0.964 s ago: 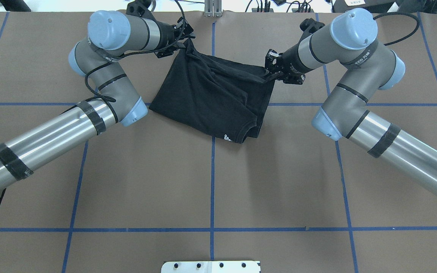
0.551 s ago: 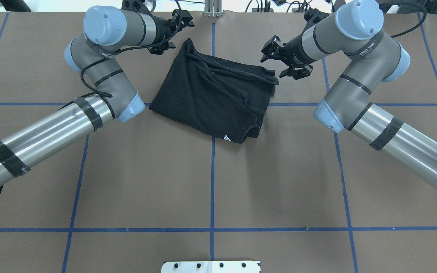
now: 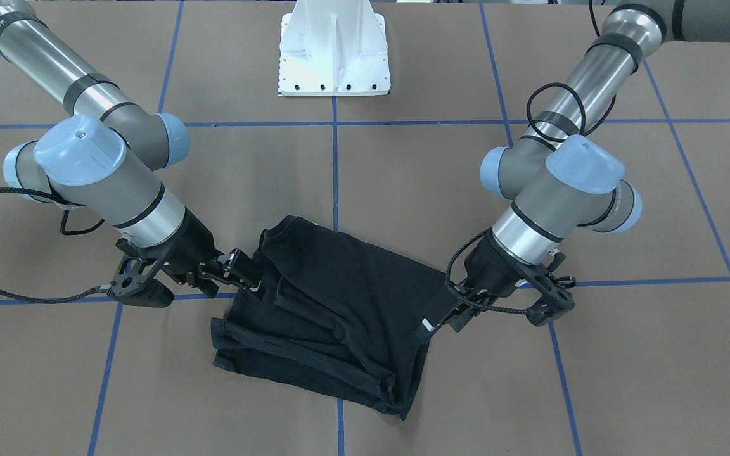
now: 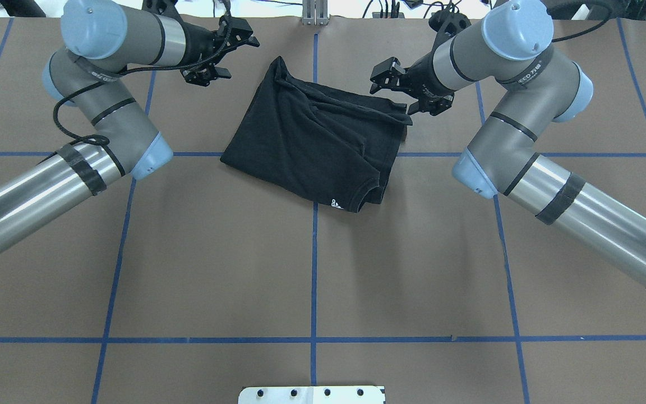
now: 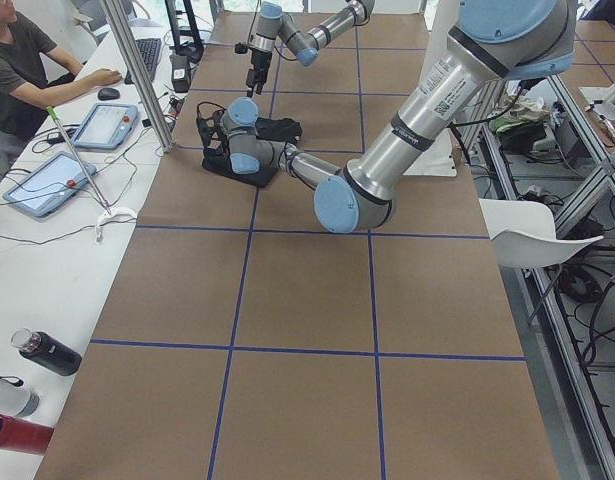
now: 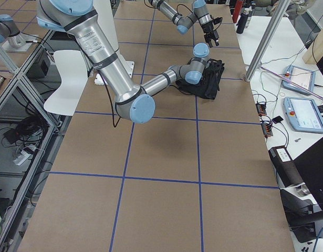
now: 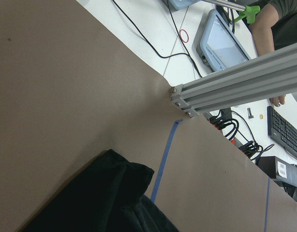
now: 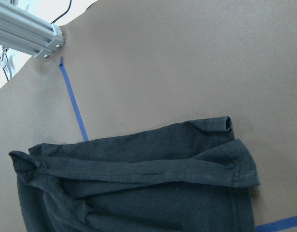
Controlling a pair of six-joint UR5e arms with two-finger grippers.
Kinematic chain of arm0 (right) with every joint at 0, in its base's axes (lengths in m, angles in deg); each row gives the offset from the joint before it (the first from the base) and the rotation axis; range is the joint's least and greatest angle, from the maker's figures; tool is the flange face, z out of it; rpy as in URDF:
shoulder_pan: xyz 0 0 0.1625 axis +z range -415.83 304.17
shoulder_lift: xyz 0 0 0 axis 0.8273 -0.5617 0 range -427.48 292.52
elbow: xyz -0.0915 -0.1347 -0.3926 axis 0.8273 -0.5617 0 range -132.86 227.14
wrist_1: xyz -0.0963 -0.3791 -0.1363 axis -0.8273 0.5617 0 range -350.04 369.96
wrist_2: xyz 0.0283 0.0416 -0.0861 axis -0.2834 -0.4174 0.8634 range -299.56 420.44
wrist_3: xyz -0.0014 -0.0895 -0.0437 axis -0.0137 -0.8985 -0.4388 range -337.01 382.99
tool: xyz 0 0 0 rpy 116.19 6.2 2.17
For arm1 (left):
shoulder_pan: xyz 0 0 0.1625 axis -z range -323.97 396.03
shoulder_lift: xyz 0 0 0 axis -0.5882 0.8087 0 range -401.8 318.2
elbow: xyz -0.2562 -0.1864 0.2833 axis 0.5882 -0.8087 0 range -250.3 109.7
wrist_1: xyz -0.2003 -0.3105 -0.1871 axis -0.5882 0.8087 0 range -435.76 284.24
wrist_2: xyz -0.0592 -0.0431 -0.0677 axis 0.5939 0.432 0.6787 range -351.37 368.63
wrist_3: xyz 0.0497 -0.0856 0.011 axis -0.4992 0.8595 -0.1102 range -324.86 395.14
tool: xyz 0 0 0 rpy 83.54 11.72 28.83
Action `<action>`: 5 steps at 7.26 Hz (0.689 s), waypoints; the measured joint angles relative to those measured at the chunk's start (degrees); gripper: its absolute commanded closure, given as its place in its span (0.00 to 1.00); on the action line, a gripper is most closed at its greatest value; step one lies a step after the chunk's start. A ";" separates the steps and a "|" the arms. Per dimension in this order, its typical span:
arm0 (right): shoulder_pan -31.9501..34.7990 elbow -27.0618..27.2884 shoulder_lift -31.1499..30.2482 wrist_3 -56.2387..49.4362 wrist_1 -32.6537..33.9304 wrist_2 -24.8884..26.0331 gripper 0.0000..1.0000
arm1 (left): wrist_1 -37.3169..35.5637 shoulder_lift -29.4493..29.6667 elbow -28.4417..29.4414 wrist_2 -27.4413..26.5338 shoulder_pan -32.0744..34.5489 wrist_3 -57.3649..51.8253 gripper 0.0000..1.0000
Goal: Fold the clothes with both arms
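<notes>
shirt (image 4: 306, 140): folded, flat on tabletop (image 4: 216, 252), far middle | left pincer (image 4: 235, 55): fingers apart, empty, left of shirt's far corner, not touching | right pincer (image 4: 398, 88): fingers apart, empty, beside shirt's far right corner

Brown table (image 4: 216, 252), blue tape grid (image 4: 314, 269), 1 folded black T-shirt (image 4: 312, 140) lying flat, white base plate (image 3: 334, 57)

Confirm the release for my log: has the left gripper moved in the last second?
Yes. The left gripper has backed off the T-shirt, leftward in the overhead view, away from the centre blue tape line.
</notes>
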 measured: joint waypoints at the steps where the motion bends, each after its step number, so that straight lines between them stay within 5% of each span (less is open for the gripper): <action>1: -0.74 -0.47 0.27 -5.91 -0.01 0.18 0.03 | -0.20 -1.47 -1.23 0.42 0.48 -1.69 0.00; 3: -2.30 -1.43 1.02 -17.92 -0.12 1.83 0.03 | -0.26 -2.61 -1.77 0.67 1.10 -2.94 0.00; 5: -4.48 -1.93 1.34 -23.24 -0.17 5.40 0.35 | -0.25 -2.94 -1.68 0.73 1.20 -3.12 0.00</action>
